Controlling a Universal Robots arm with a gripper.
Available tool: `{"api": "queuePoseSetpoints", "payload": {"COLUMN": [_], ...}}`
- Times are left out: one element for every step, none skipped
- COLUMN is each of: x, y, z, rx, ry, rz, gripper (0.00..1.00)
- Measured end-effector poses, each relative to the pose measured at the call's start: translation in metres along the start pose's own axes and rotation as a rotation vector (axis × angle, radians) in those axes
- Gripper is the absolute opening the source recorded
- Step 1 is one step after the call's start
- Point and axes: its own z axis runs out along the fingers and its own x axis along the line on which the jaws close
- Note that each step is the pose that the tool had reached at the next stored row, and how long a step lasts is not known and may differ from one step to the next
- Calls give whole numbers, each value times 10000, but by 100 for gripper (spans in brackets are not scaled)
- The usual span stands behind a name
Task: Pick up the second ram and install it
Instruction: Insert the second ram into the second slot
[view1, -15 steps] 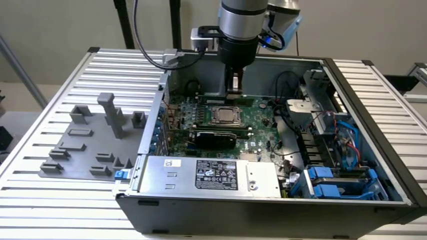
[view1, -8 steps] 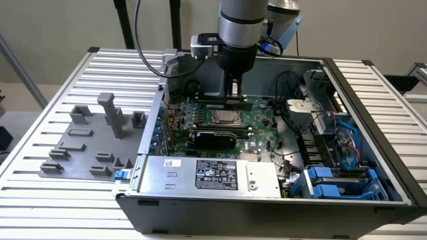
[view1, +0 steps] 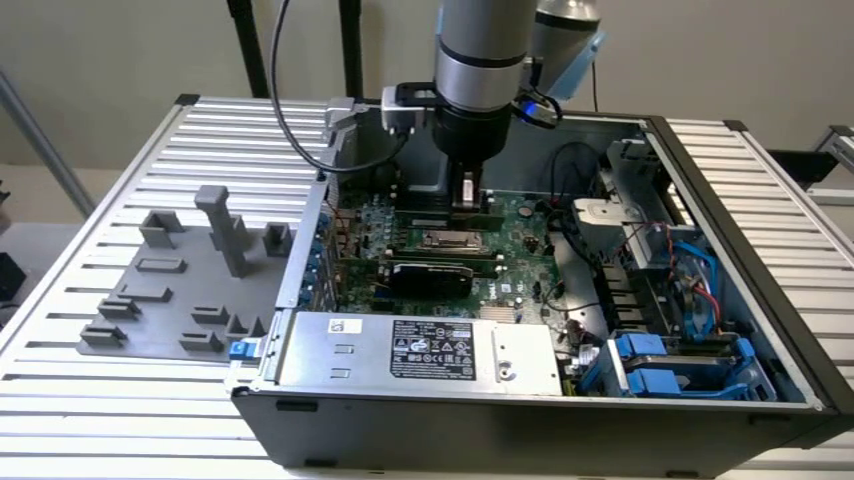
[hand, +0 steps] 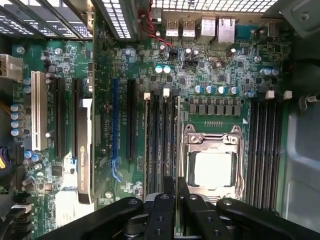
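The gripper (hand: 176, 184) is black, the motherboard (hand: 210, 75) green, its CPU socket (hand: 212, 170) silver, one slot (hand: 114, 125) blue.

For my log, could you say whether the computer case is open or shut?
Open: the computer case lies with its side uncovered, the motherboard exposed.

You have one open dark metal computer case (view1: 534, 425), one green motherboard (view1: 521, 245), one square silver CPU socket (hand: 212, 167), one silver power-supply box (view1: 414, 350), one grey plastic tray (view1: 160, 300), two blue drive brackets (view1: 643, 346).
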Motion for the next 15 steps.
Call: {"api": "queuePoseSetpoints", "payload": {"x": [4,7,10,12,13,15,17,20,23,26,28,31,35,39,44], "y": [0,0,1,0,0,0,0,0,0,0,1,1,0,0,0], "z": [18,37,55,74,91,109,127,145,164,182,200,218,235,253,272], "rx": [0,1,0,1,0,1,1,0,1,1,0,1,0,0,0], "ry": [-1,-2,0,-1,-1,-1,-2,0,-2,-1,-1,-2,0,0,-1], "rz": [0,0,0,0,-1,-1,-2,-3,-4,-4,-5,-6,-7,-9,-9], "gripper": [0,0,0,0,0,0,0,0,0,0,0,0,0,0,0]}}
